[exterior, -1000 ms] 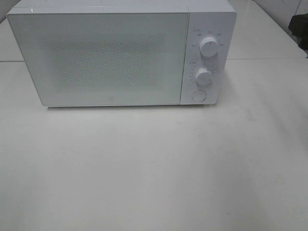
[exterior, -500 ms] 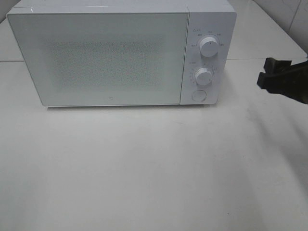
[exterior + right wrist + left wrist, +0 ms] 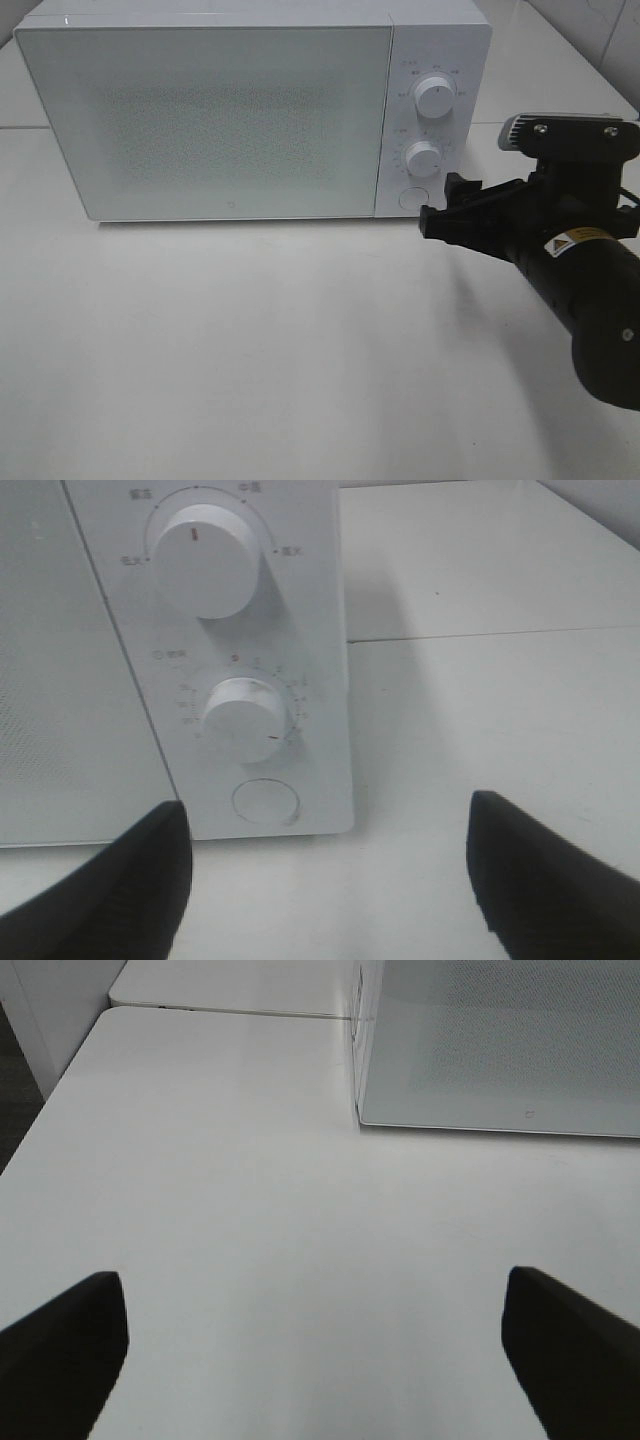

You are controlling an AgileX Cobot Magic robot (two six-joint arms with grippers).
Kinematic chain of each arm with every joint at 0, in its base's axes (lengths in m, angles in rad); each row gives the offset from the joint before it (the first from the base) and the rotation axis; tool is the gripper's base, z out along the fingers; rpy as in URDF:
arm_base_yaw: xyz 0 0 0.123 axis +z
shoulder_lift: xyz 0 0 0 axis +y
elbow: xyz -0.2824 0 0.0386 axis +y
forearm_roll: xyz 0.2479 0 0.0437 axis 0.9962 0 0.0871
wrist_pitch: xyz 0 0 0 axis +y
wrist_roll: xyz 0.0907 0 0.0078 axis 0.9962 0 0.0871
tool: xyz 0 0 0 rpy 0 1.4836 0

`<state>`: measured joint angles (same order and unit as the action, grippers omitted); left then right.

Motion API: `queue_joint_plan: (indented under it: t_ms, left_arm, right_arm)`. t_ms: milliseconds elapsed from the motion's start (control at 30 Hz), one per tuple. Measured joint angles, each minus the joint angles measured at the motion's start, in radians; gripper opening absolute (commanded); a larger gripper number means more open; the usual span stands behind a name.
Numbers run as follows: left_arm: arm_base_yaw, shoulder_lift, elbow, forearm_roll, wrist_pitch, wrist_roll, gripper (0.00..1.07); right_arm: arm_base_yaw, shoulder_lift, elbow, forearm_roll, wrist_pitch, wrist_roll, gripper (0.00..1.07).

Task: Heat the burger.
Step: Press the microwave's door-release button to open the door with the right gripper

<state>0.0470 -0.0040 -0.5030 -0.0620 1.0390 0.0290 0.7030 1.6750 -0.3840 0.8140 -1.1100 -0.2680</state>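
White table (image 3: 250,350) with a pale wall (image 3: 620,25) behind.

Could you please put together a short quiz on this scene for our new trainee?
1. Fill in: the microwave has ___ knobs above its round button.
2. True or false: the microwave door stands open.
3. Where does the burger show? A on the table; B inside a tool; C nowhere in view.
Key: 1 two; 2 false; 3 C.
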Motion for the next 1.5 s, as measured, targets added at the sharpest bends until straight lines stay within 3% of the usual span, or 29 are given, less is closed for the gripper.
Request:
queue_joint_plan:
  t_ms: [233, 400, 467, 533, 567, 633, 667, 900, 1200, 1500]
  left_arm:
    - [0.0, 0.0, 0.0, 0.0, 0.0, 0.0, 0.96]
    - [0.0, 0.0, 0.0, 0.0, 0.0, 0.0, 0.96]
    - [0.0, 0.0, 0.0, 0.0, 0.0, 0.0, 0.96]
    - [0.0, 0.0, 0.0, 0.0, 0.0, 0.0, 0.96]
    - [0.0, 0.0, 0.0, 0.0, 0.0, 0.0, 0.96]
    - [0.0, 0.0, 0.0, 0.0, 0.0, 0.0, 0.96]
    - [0.0, 0.0, 0.0, 0.0, 0.0, 0.0, 0.96]
    - [0.0, 0.0, 0.0, 0.0, 0.0, 0.0, 0.96]
    - [0.0, 0.0, 0.0, 0.0, 0.0, 0.0, 0.96]
    - [0.0, 0.0, 0.0, 0.0, 0.0, 0.0, 0.96]
  right_arm:
    - [0.087, 0.042, -0.053, 0.066, -0.004, 0.007, 0.7]
    - [0.108, 0.044, -0.071, 0.093, -0.004, 0.141, 0.57]
    - [0.108, 0.044, -0.071, 0.111, 0.011, 0.305, 0.44]
    - [0.108, 0.044, -0.071, 0.113, 0.022, 0.377, 0.4]
    - [0.108, 0.044, -0.071, 0.116, 0.054, 0.53, 0.31]
    - [0.108, 0.044, -0.071, 0.116, 0.07, 0.612, 0.26]
    - [0.108, 0.044, -0.071, 0.116, 0.102, 0.765, 0.18]
    - [0.108, 0.044, -0.071, 0.116, 0.14, 1.181, 0.0]
    - [0.108, 0.086, -0.074, 0.153, 0.129, 1.514, 0.0]
    - [0.108, 0.14, -0.09, 0.156, 0.106, 1.602, 0.0]
